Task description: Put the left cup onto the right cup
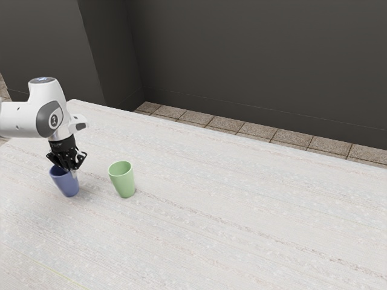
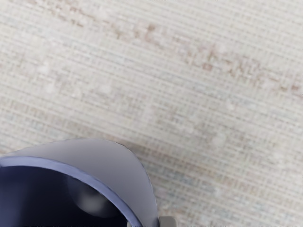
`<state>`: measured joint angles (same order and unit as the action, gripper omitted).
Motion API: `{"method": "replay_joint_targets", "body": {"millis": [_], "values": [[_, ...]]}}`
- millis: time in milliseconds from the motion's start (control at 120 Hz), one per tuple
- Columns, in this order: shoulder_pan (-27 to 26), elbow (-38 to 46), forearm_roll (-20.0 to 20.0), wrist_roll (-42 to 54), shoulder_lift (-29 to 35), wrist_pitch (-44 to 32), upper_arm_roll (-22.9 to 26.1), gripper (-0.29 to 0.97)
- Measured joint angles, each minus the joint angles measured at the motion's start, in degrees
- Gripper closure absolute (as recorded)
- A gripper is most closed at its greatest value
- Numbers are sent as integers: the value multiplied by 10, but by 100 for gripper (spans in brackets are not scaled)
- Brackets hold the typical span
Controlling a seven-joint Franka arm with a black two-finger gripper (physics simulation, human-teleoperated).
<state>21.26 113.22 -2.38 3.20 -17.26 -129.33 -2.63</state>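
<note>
The blue cup point(image 1: 65, 184) stands on the table point(image 1: 242, 211), mouth up. It is in the part of the table near the far corner, on the exterior view's left. It stands upright.

The black claw point(image 1: 68, 169) is right on top of the blue cup, down at its rim. I cannot tell if the claw is apart or clamped on the cup.

In the wrist view the blue cup point(image 2: 109, 175) is big and very close, just under the hand. You can see its round rim and its dark inside. The pale table point(image 2: 213, 94) lies past it.

The green cup point(image 1: 123, 179) stands near the blue cup, on the exterior view's right of it. It is mouth up too. The two cups do not touch, and there is bare table between them.

The white arm point(image 1: 36, 118) comes in from the exterior view's left and bends down to the blue cup.

Past the far edge of the table there is a brown tile floor point(image 1: 272, 134), and then dark walls point(image 1: 242, 54).
</note>
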Motion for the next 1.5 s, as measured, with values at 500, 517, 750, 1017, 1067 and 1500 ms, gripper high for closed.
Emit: {"method": "replay_joint_targets", "body": {"millis": [500,517,750,1017,1067,1500], "values": [[-9,0,-5,-14,71,61,6,78],[-11,0,-5,-15,75,65,6,78],[-40,0,-23,-32,126,125,10,78],[-54,-1,-27,-64,167,181,43,79],[-59,-6,-26,-72,169,191,49,79],[-93,-57,-22,-143,162,252,98,78]]}}
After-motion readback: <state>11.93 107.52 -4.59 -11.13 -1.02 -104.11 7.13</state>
